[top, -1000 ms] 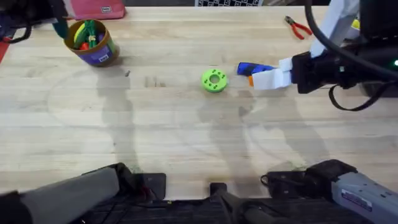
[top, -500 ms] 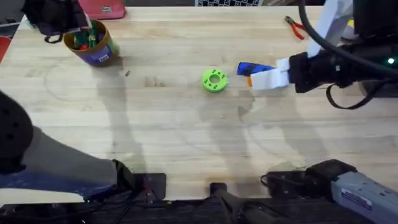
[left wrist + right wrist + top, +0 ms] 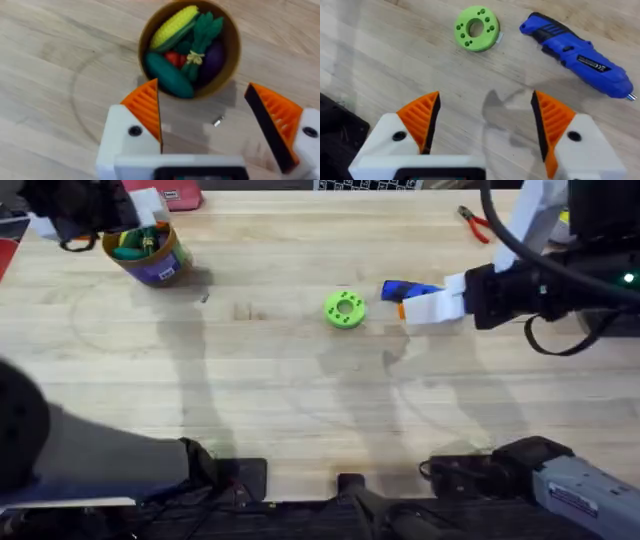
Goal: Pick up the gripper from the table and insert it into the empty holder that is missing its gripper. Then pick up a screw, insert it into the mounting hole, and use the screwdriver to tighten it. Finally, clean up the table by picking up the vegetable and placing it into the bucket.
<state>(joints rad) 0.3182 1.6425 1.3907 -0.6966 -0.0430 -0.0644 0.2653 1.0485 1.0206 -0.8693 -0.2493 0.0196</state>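
The wooden table (image 3: 300, 400) carries everything, seen whole from overhead. At its far left corner stands the bucket (image 3: 147, 250), with the left tool (image 3: 205, 125) above it, fingers spread wide and holding nothing. The left wrist view looks into the bucket (image 3: 230, 60) and shows the dark green vegetable (image 3: 169, 75) lying inside beside toy corn (image 3: 174, 26); a small screw (image 3: 218, 121) lies on the table just outside. The right tool (image 3: 485, 122) hovers with fingers apart, near the blue screwdriver (image 3: 577, 55) and the green ring (image 3: 476, 34). Overhead, red pliers (image 3: 478, 222) lie at the far right.
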